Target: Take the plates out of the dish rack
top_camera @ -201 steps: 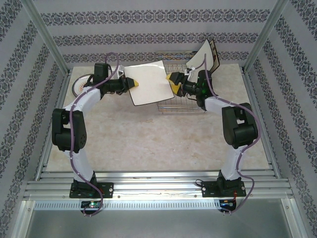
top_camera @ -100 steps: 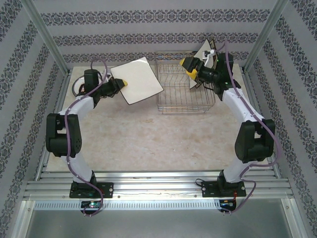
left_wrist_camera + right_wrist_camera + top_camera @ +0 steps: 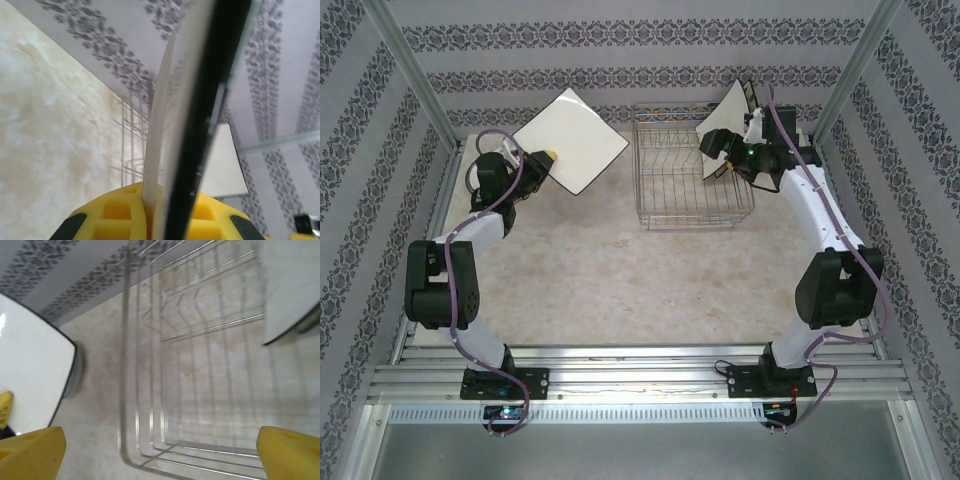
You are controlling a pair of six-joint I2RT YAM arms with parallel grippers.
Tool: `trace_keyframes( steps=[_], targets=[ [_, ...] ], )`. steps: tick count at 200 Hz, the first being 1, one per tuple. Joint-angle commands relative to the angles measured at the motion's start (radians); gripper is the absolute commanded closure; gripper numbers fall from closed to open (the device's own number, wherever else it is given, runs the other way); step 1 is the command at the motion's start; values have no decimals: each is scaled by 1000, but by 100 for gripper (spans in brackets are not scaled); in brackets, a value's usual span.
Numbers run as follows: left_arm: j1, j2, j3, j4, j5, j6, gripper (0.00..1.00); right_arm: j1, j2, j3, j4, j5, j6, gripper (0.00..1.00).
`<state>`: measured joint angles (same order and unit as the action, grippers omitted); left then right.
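Plates being stiff, glazed and probably breakable, one square cream plate [image 3: 570, 138] hangs at upper left, its dark edge, the sensible hold, clamped in the left gripper [image 3: 548, 157], while the right gripper [image 3: 160, 446], fingers spread, hovers over the dish rack [image 3: 685, 200] where others [image 3: 725, 125] lean.

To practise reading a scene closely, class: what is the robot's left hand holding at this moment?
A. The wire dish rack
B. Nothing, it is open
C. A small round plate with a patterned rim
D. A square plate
D: the left hand is shut on one edge of a square plate, held up to the left of the dish rack; the left wrist view shows the plate's edge between the yellow fingers.
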<state>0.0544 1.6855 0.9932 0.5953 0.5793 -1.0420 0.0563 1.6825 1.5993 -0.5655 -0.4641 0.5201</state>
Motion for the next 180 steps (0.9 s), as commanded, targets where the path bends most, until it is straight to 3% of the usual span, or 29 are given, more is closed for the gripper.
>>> trace_keyframes(
  steps=[1,72,180],
  targets=[
    [4,-42,-29,318,-163,-85,100,-1,-3,84,-185,180,-111,2],
    [-85,55,-115,460,-440,-170,100,11,-12,120,-217,200,-122,2],
    [-198,226,-126,511,-675,-291,100,28,-6,115,-219,200,-126,2]
  ],
)
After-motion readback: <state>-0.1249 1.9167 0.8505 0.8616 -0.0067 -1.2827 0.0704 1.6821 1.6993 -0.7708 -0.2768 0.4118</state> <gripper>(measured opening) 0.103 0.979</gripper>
